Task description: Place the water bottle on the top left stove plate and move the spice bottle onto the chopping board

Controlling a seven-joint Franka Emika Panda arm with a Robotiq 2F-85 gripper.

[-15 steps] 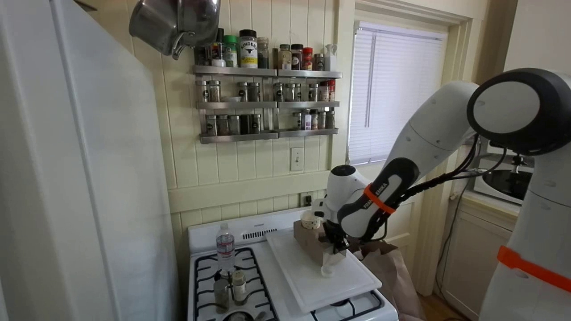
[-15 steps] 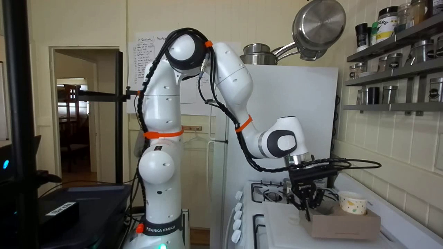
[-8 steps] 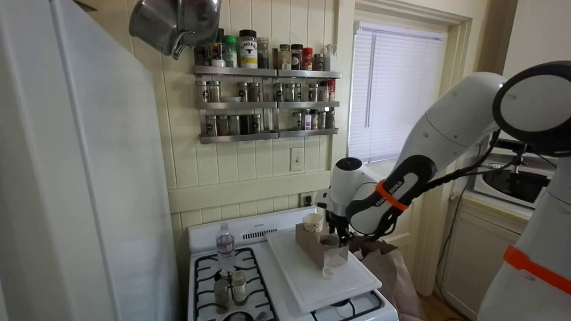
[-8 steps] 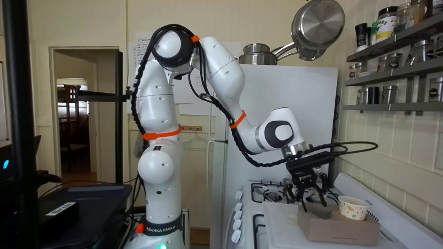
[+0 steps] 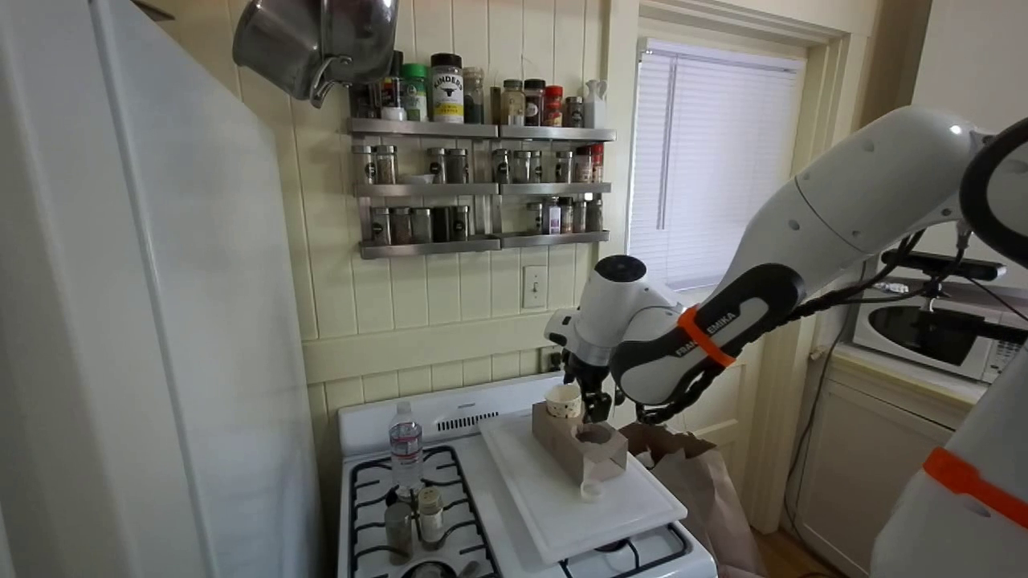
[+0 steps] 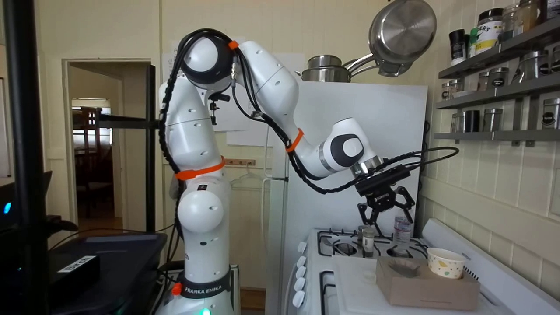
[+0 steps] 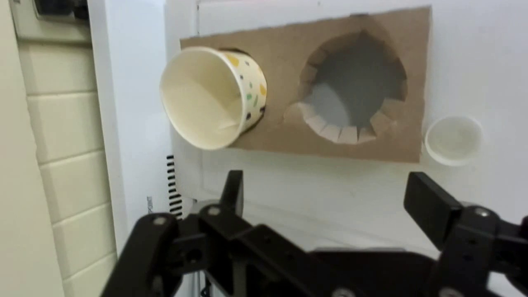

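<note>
i've got the gripper (image 7: 324,189) released, its two fingers spread wide apart, and in an exterior view i see it hanging tilted above the stove. on my wrist view a cardboard box (image 7: 282,82) lies just past the fingertips, a patterned paper cup (image 7: 202,99) set into one end and a wide round hole cut in the other. the box rests on the white chopping board (image 5: 578,526), and a small see-through cup (image 7: 453,141) sits just beside the box's holed end. over on the left side of the white cooktop (image 5: 484,474), the water bottle (image 5: 405,449) stands upright at the top left stove plate (image 6: 396,253). the spice bottle (image 5: 430,518) is upright too, in front of the water bottle and apart from the board, beside a darker jar (image 5: 399,530); whether those two touch i can't tell. higher up, in both exterior views, i have metal shelves (image 5: 427,190) carrying rows of small jars (image 5: 458,166).
</note>
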